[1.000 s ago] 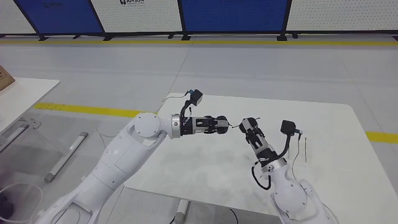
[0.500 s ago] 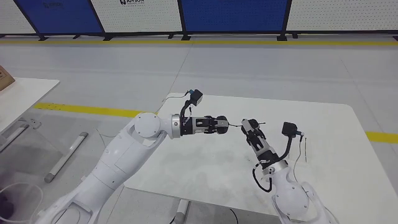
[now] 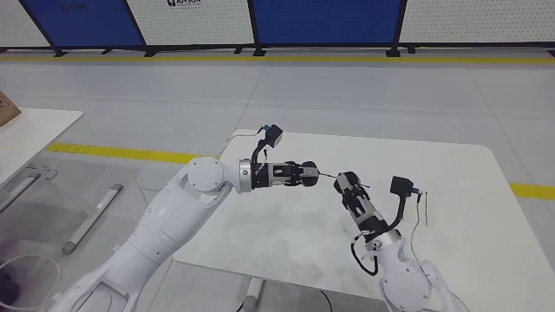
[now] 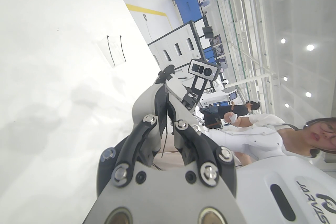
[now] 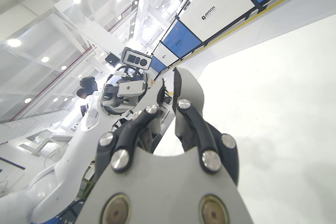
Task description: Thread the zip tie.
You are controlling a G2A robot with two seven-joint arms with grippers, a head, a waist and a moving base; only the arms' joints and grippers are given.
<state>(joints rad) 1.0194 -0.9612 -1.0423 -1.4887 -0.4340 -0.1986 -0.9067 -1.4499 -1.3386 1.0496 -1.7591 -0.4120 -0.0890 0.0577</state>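
Note:
A thin black zip tie (image 3: 325, 176) spans the short gap between my two grippers above the middle of the white table (image 3: 460, 251). My left gripper (image 3: 310, 173) comes in from the left and is shut on one end. In the left wrist view the tie's strand (image 4: 164, 138) runs back between the fingers of that gripper (image 4: 166, 86). My right gripper (image 3: 343, 179) meets it from the near side. Its fingers (image 5: 183, 88) stand close together, and a small black piece of the tie (image 5: 164, 88) sits between the pads of this gripper (image 5: 169, 78).
Two spare black zip ties lie flat on the table to the right of the right arm, also seen as thin dark lines (image 3: 425, 206). Yellow floor tape and blue and white panels lie beyond the table.
The right arm has shifted slightly toward the near edge and left, bringing its gripper a little closer to the left gripper. The left arm has stayed still.

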